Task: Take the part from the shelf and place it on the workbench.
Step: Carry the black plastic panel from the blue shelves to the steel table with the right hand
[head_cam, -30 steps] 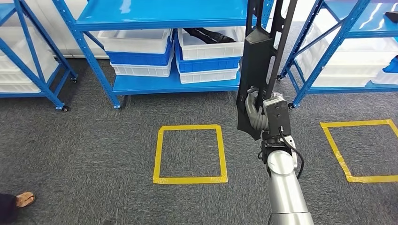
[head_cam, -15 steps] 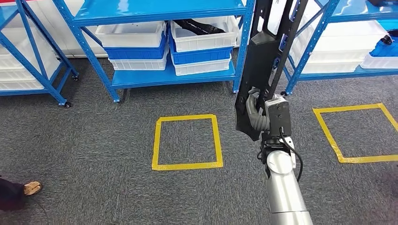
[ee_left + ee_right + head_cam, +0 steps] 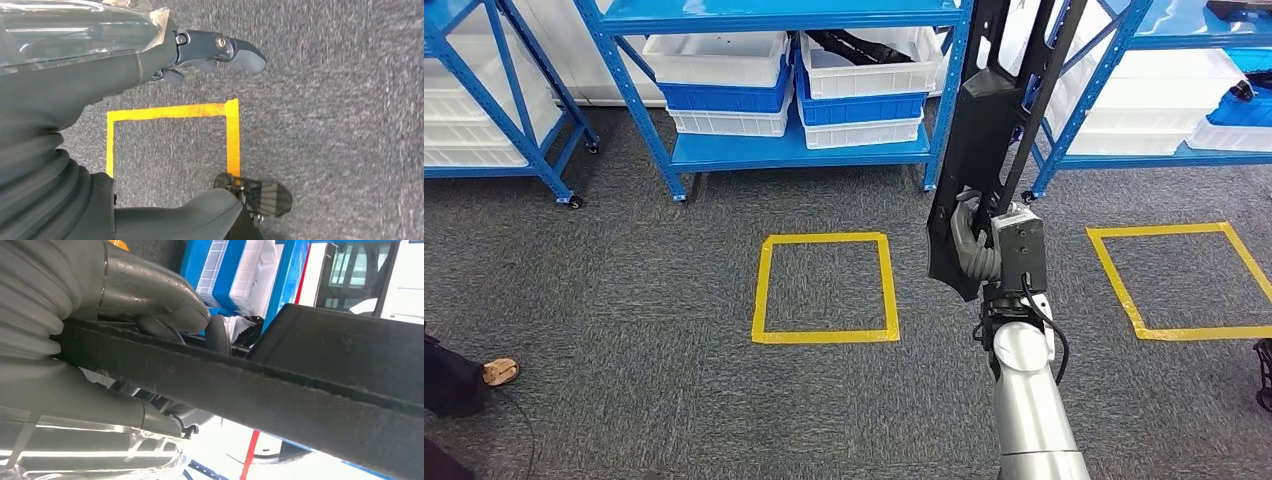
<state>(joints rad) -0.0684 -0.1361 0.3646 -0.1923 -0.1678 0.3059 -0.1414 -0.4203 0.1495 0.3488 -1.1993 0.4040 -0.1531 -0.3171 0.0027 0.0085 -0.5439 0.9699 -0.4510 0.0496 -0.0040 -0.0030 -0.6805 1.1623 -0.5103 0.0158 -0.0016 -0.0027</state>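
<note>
Head view: the robot's right hand [image 3: 979,245] grips a long black moulded plastic part [image 3: 984,140], held upright above the grey carpet floor [image 3: 624,300]. The part rises toward twelve o'clock from the hand, its upper end crossing the front of the blue metal shelf [image 3: 794,150]. Grey fingers [image 3: 964,240] wrap around the part's lower left edge, while the part's bottom tip hangs just below them. A yellow tape square [image 3: 826,288] lies on the carpet at nine o'clock from the hand, a second yellow tape square [image 3: 1184,282] at three o'clock. White and blue plastic bins [image 3: 724,85] sit on the shelf.

Left wrist view: the left hand [image 3: 200,55] hangs over the carpet, its fingers [image 3: 240,50] loosely apart and holding nothing.

Right wrist view: a thick grey thumb [image 3: 150,290] presses on the part's rough black edge [image 3: 240,385], with dark fingers curled around its far side.
</note>
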